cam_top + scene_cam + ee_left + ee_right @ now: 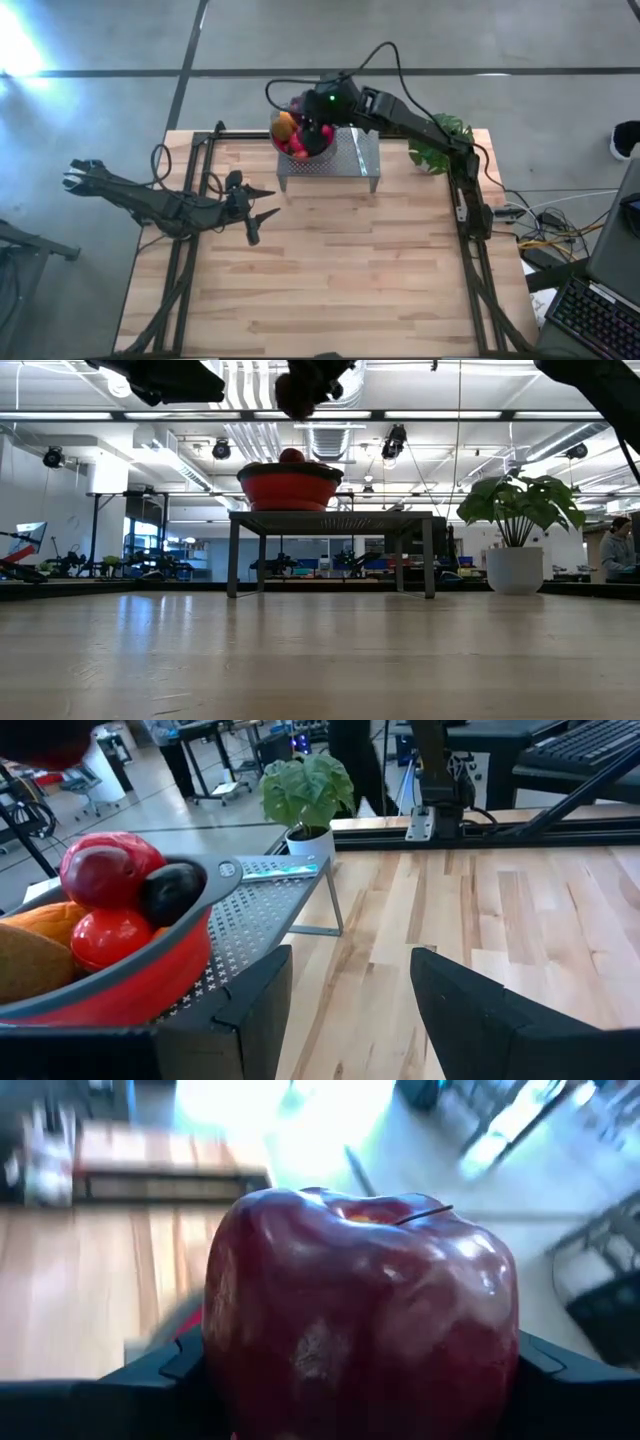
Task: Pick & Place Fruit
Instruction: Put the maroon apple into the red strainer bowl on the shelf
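The right gripper (318,128), upper centre, grips a dark maroon toy apple (360,1315) above the red round bowl (289,486) of fruit. Left gripper (262,213), mid-left, waits with jaws open. Most fruit appears already bowled.

Dark maroon apple (360,1320), red bowl (289,489), perforated grey stand (345,160).

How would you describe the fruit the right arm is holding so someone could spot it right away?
Find the perforated metal stand at the table's far edge, with the red bowl of fruit on it. Directly above that bowl, the right gripper holds a dark maroon apple. It is the only fruit in the air.
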